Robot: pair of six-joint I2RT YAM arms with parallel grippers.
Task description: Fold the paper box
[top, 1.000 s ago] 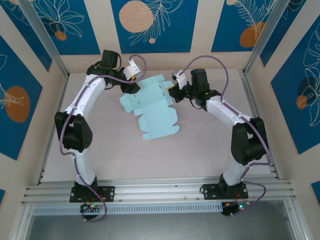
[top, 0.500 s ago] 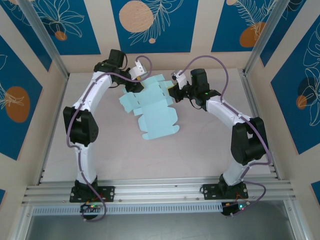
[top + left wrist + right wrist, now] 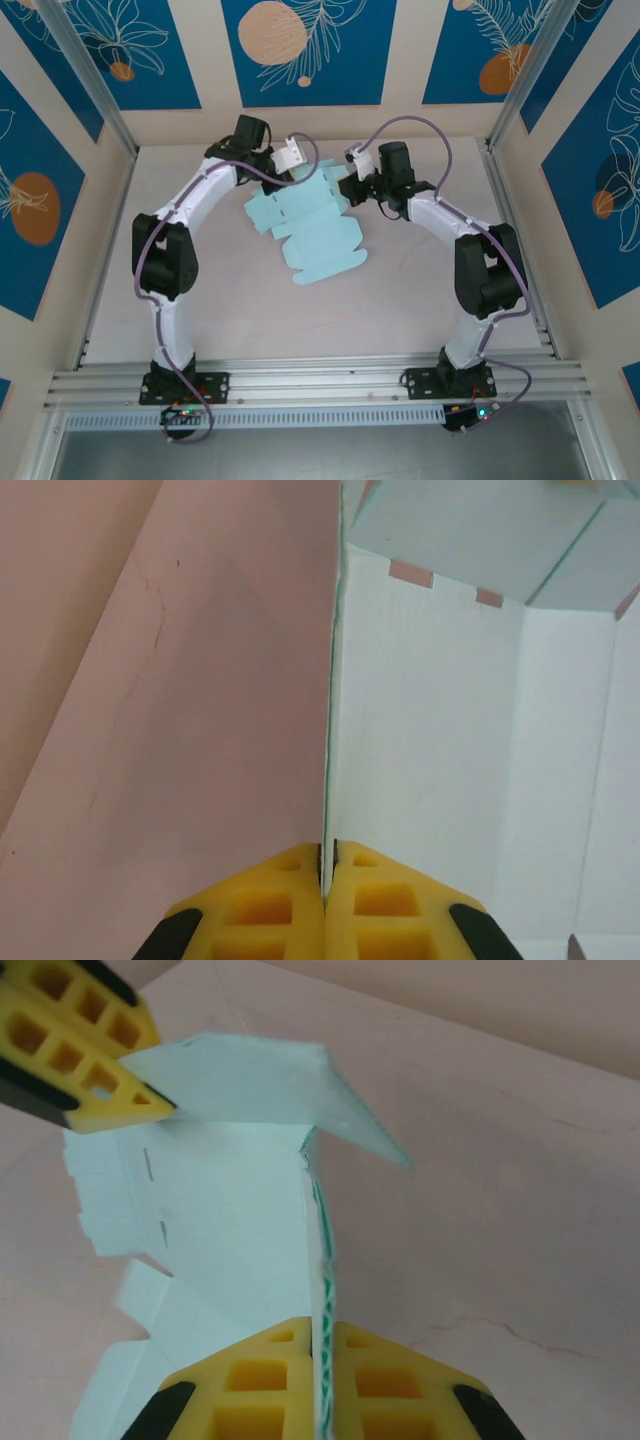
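**Two hands pinch a card blank as the walls go up**

At left, the left hand (image 3: 297, 168) is closed on the paper box (image 3: 320, 235). Its yellow pads (image 3: 265, 915) meet on a thin panel that stands on edge in the left wrist view. The box is a pale aqua die-cut sheet. It lies mostly flat on the pinkish counter (image 3: 300, 330) between the two arms, toward the far side, with its far end lifted. At right, the right hand (image 3: 347, 186) is clamped on another raised panel of the same sheet, and the right wrist view shows the card's edge rising from between its pads.

We judge the step in hand to be standing two walls up along their score lines. To do it well, we would have each hand turn its panel about the crease rather than drag it outward. The two hands share one sheet, so a pull from either could buckle or tear it. We would keep both pinches shallow and near the edge, so the pads stay clear of the fold. The near end of the sheet is loose and may slide on the smooth counter, so slow, matched motion looks safest.

The card is thin and matt, paler on its inner face, with crisp straight creases, short slits and stepped tabs along its outline. The edge in the right hand looks slightly rough. The pads are moulded in open square cells and look soft. The counter is smooth, with faint scuffs.
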